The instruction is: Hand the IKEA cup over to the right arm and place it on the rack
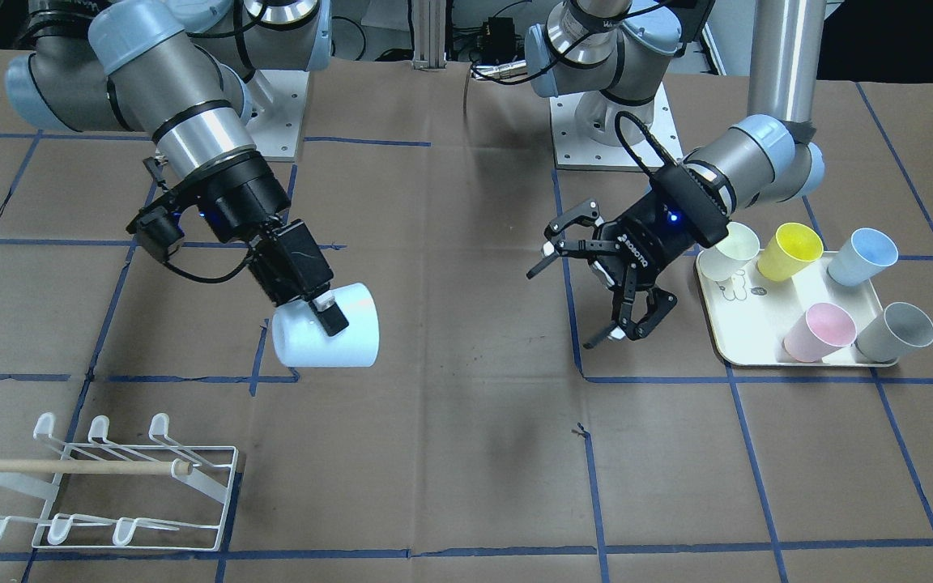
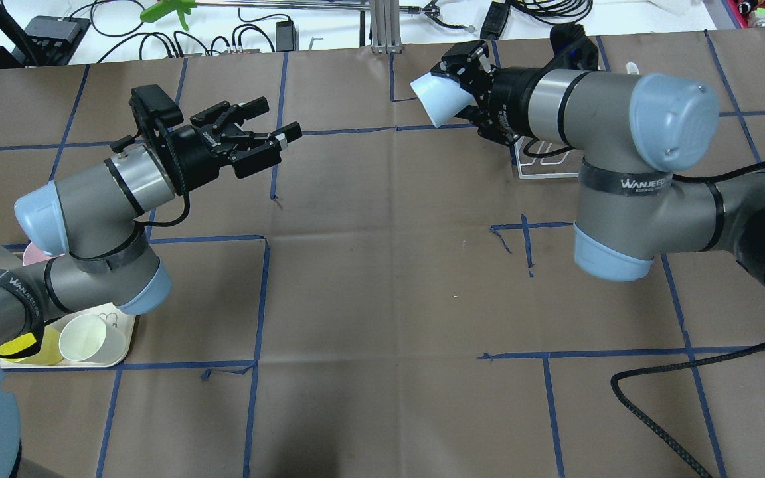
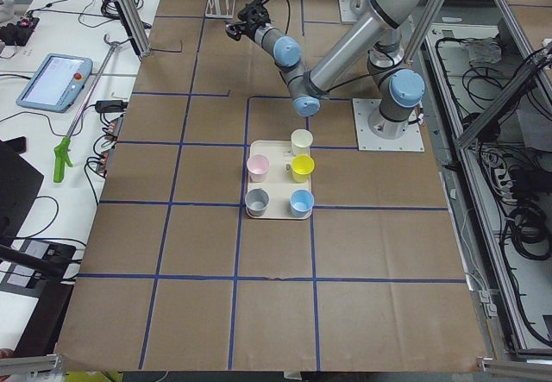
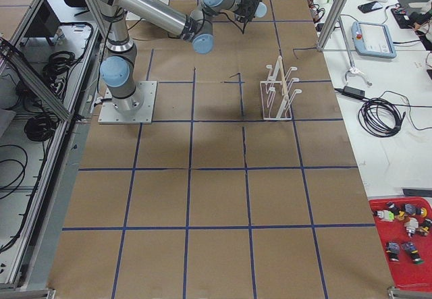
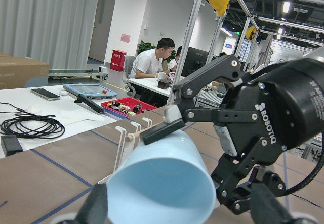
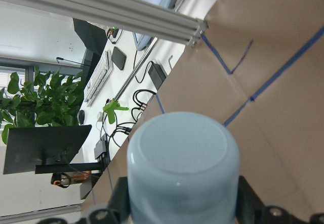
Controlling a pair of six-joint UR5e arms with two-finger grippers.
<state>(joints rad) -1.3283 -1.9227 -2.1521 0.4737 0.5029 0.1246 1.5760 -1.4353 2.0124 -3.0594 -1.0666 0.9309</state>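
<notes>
The IKEA cup (image 1: 353, 344), pale blue, is held on its side above the table by my right gripper (image 1: 325, 320), which is shut on it. From overhead the cup (image 2: 434, 99) sticks out of that gripper (image 2: 454, 93), at the end of the right arm (image 2: 621, 126). The cup's mouth (image 5: 162, 186) faces the left wrist camera; its flat base (image 6: 182, 161) faces the right wrist camera. My left gripper (image 1: 564, 308) hangs open and empty, well apart from the cup, also visible from above (image 2: 281, 116). The white wire rack (image 1: 110, 486) stands near the table's front edge.
A cream tray (image 1: 746, 328) beside the left arm holds cream (image 1: 735, 251), yellow (image 1: 790, 251), blue (image 1: 862, 257), pink (image 1: 819, 332) and grey (image 1: 894, 332) cups. People sit at desks beyond the table (image 5: 152, 59). A red parts bin (image 4: 403, 235) lies off the table.
</notes>
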